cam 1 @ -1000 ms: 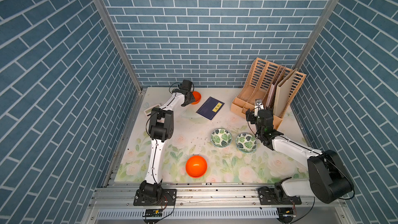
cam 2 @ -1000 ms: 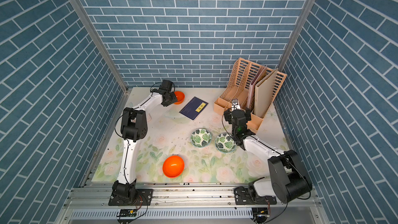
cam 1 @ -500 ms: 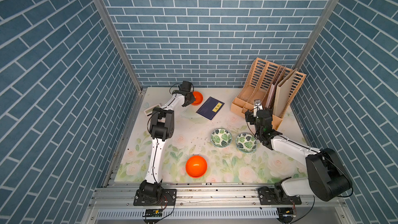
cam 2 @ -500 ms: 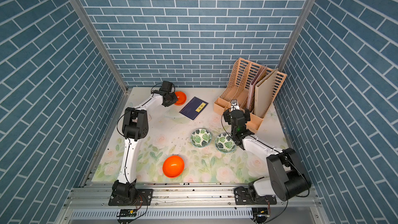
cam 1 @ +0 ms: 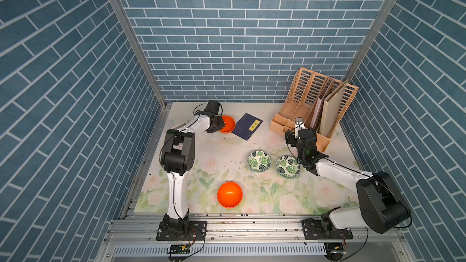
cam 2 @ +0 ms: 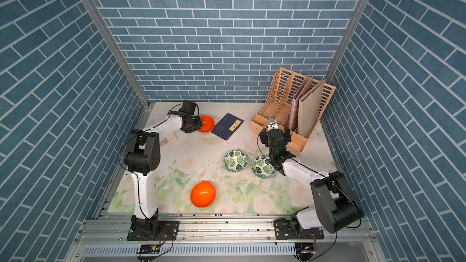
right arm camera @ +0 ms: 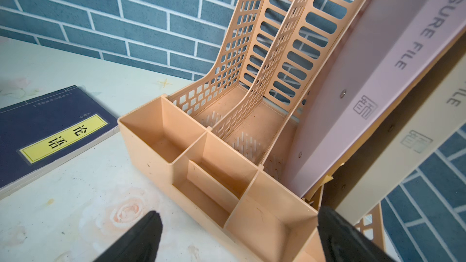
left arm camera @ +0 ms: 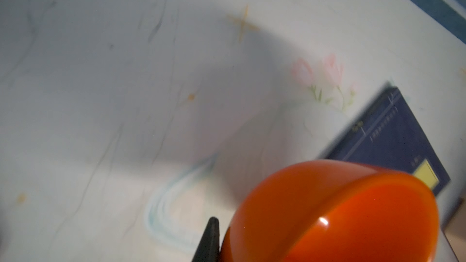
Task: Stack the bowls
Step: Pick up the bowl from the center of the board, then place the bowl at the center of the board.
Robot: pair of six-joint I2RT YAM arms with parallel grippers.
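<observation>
My left gripper point(cam 1: 219, 124) is shut on the rim of an orange bowl point(cam 1: 227, 124) at the back left; both top views show it. In the left wrist view that bowl point(left arm camera: 340, 210) sits tilted, with one black finger point(left arm camera: 210, 238) against its outer wall and the other finger hidden. A second orange bowl point(cam 1: 229, 194) rests near the front. Two leaf-print bowls point(cam 1: 259, 161) point(cam 1: 288, 167) stand side by side right of centre. My right gripper point(right arm camera: 239, 225) is open and empty, raised just behind the right leaf bowl and facing the file rack.
A dark blue book point(cam 1: 248, 126) with a yellow label lies right of the held bowl. A peach file rack point(cam 1: 312, 107) with folders fills the back right corner. A small flat keypad-like thing point(cam 2: 167, 141) lies under the left arm. Brick walls enclose three sides.
My left gripper's jaws have closed on the orange bowl's rim. The right arm has shifted only slightly and stays open.
</observation>
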